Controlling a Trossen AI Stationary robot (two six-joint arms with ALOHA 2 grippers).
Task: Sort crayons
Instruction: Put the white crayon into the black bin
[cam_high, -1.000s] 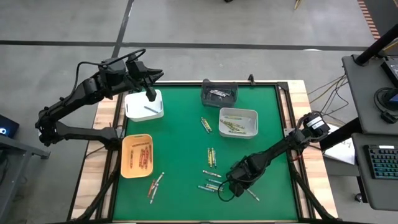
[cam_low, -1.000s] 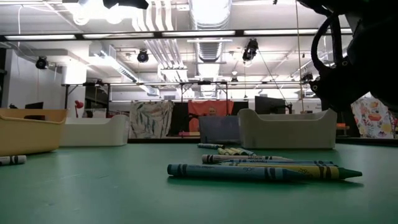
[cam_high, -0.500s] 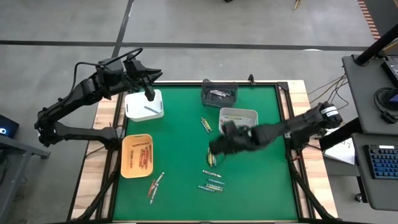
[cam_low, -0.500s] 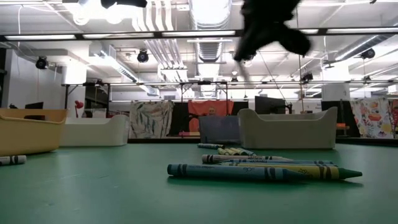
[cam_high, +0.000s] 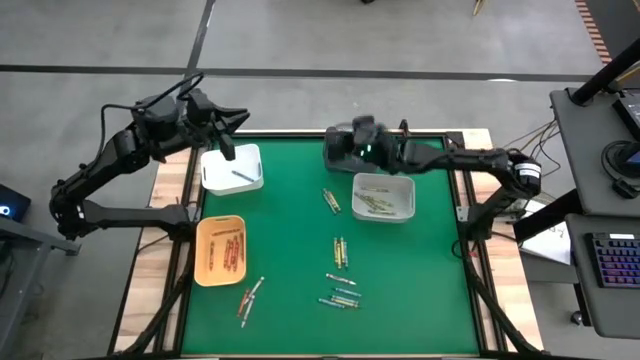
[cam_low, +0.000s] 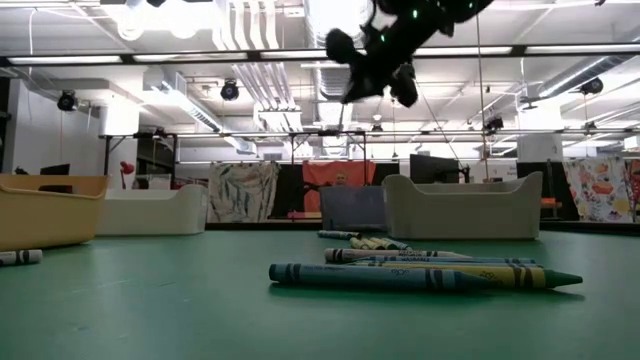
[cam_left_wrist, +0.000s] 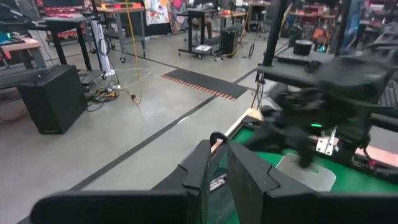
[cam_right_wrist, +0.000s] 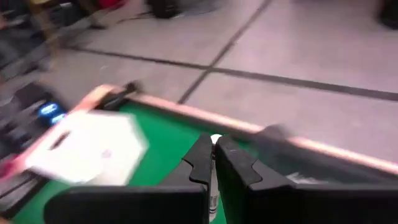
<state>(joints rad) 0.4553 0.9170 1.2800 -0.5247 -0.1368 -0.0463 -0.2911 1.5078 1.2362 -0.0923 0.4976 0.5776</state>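
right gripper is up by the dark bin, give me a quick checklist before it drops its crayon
1. Right gripper over the dark bin: ok in the high view.
2. Crayon pinched between its shut fingers: ok, a pale stick shows in the right wrist view.
3. Crayon's colour matches that bin: cannot tell.
4. Height above the bin: well up in the low view, ok.
5. Left gripper out of the way, over the white bin: ok.
6. Loose crayons left on the mat: not ok, several remain.
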